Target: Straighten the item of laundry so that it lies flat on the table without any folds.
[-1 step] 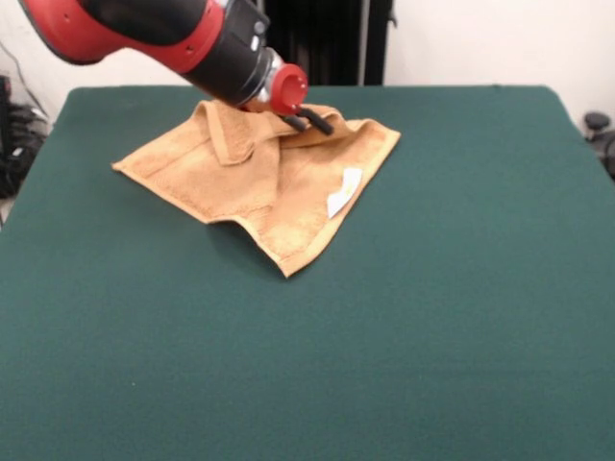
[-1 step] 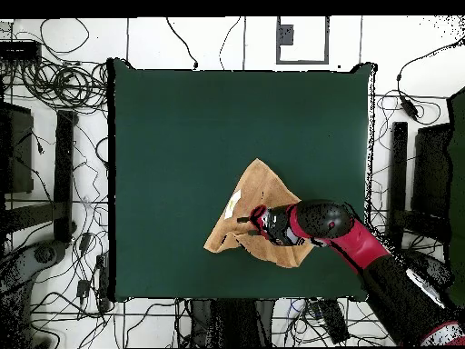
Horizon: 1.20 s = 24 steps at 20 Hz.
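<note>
The item of laundry (image 1: 259, 182), a tan-orange terry towel, lies rumpled on the far middle of the dark green table (image 1: 432, 307). Its far left part is folded over into a thick flap, and one corner points toward the near side. A white tag (image 1: 343, 192) lies on top near its right edge. My gripper (image 1: 309, 123) comes in slanted from the upper left and moves above the towel's far edge, not touching the cloth. In the overhead view the towel (image 2: 261, 193) sits low and centre on the table (image 2: 173, 136), with the gripper (image 2: 243, 220) over its lower part.
Green tabletop stretches wide on every side of the towel. Cables and dark equipment (image 2: 54, 136) lie on the floor beyond the table's edges. The red and black arm (image 2: 363, 250) reaches in from the lower right of the overhead view.
</note>
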### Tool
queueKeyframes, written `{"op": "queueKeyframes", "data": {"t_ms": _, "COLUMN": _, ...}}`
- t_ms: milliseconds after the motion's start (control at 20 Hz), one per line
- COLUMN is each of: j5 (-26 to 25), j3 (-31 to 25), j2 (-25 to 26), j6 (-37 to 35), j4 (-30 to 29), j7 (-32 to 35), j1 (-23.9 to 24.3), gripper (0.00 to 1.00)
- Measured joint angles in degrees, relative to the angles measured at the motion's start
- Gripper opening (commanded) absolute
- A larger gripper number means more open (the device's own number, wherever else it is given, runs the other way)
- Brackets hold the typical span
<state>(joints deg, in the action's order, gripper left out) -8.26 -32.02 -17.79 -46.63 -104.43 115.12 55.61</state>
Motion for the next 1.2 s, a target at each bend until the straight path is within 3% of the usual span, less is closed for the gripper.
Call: {"op": "queueKeyframes", "data": {"t_ms": 1200, "j5": 0.0, "j3": -0.4, "j2": 2.0, "j6": 0.0, "j4": 0.0, "j7": 0.0, "j1": 0.3, "gripper": 1.0}}
